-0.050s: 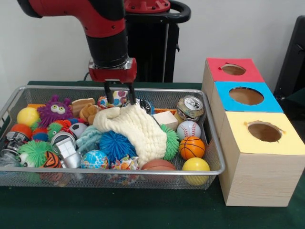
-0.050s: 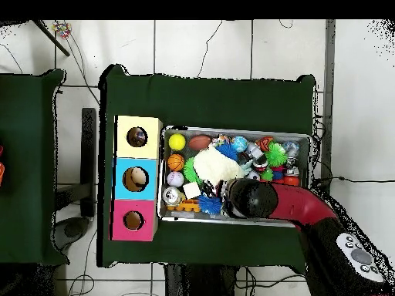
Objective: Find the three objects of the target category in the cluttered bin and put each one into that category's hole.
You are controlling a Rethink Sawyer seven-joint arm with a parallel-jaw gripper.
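- Wire-mesh bin (image 1: 215,143) sits on the table, heaped with toys: a cream knitted cloth (image 1: 138,130) lies over the middle, and the balls lie mostly at the end nearest the boxes.
- Among them are a baseball (image 1: 188,129), a small basketball (image 1: 192,147), a yellow ball (image 1: 196,165) and a brown football (image 1: 158,165) by the front rim.
- A crushed can (image 1: 190,108) rests in the back corner.
- The gripper (image 1: 120,102) reaches down into the back middle of the bin, its two black fingers (image 1: 108,93) spread fully, tips at the cloth's upper edge; I cannot tell whether it holds anything.
- Just beside the bin stand three wooden boxes with round holes: a red box (image 1: 238,76), blue box (image 1: 267,100) and yellow box (image 1: 293,143).
- Dark green cloth covers the table (image 1: 143,210); a pale wall stands behind, and the overhead view shows a white tiled floor (image 2: 231,46) with cables.
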